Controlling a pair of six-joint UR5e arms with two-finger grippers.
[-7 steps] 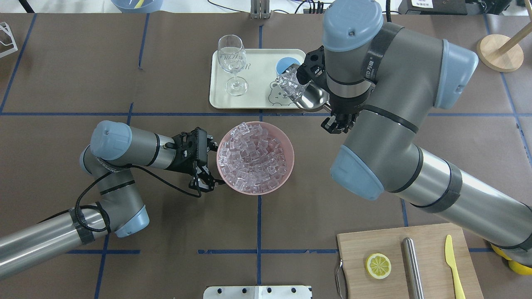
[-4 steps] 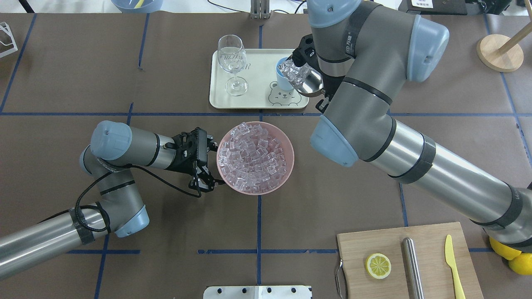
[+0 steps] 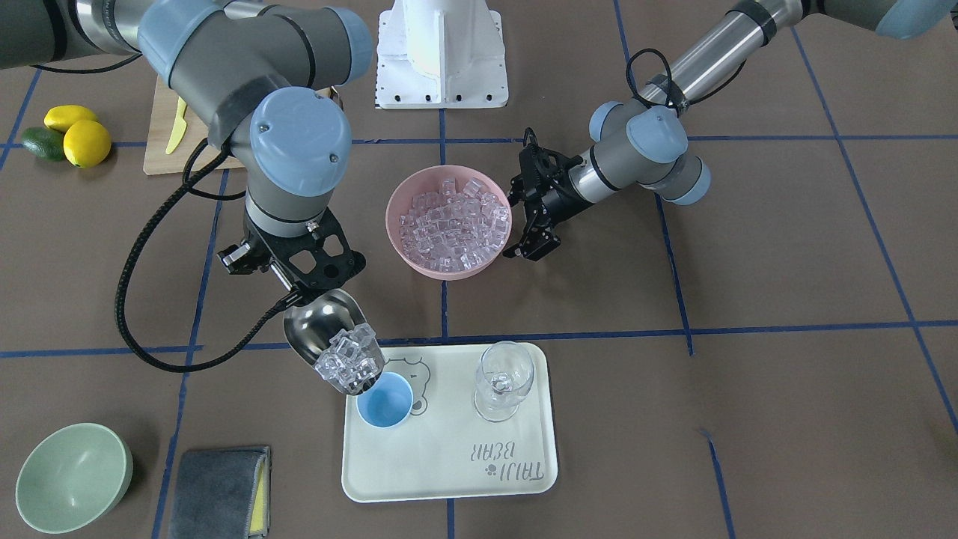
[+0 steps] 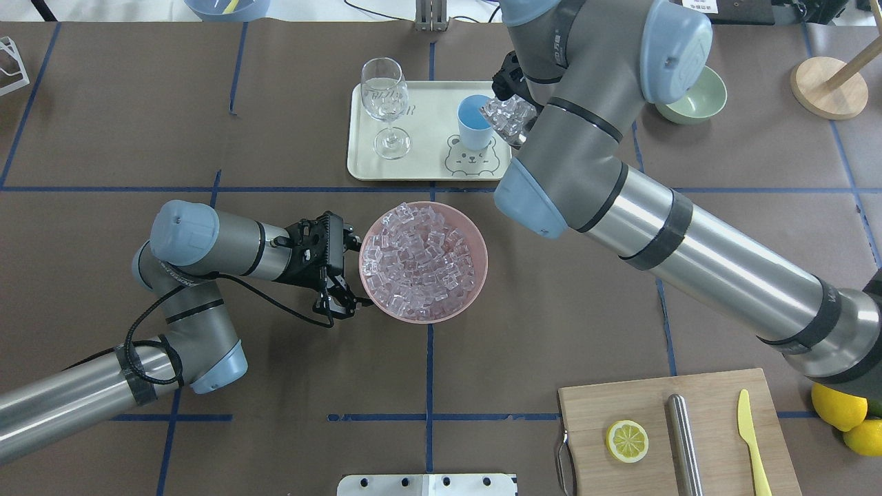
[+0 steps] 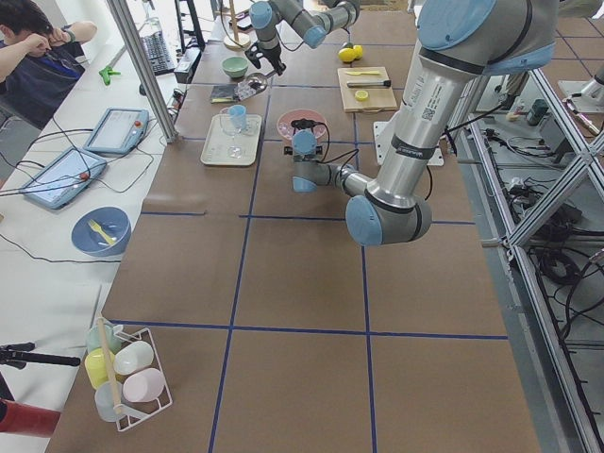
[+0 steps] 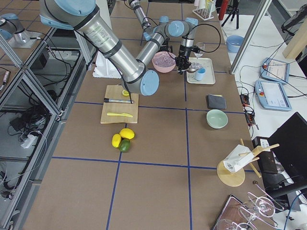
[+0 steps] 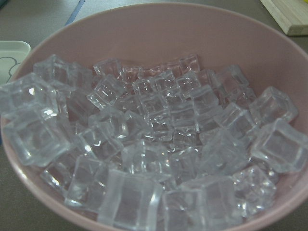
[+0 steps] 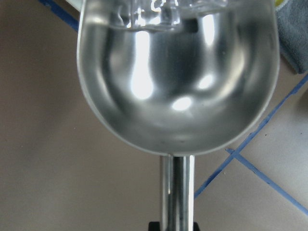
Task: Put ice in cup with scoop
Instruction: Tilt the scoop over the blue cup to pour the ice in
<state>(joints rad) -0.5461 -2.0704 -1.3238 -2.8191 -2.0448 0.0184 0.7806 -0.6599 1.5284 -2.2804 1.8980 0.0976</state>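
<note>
The right gripper [image 3: 293, 293] was clamped on the thin handle of the scoop [image 3: 323, 329]. In the front-facing view, the scoop's long axis ran from 11 o'clock at the claw to 5 o'clock at its lip. A heap of ice [image 3: 348, 364] sat at that lip, overhanging the 10 o'clock edge of the cup [image 3: 385, 402], which looked empty. The pour likely called for a tilt toward 5 o'clock. The cup stood near a corner of the tray [image 3: 419, 464], with the wine glass [image 3: 504, 383] apart at its 3 o'clock. The left gripper [image 3: 530, 251] sat well off beside the pink bowl [image 3: 428, 182]; it was open.
</note>
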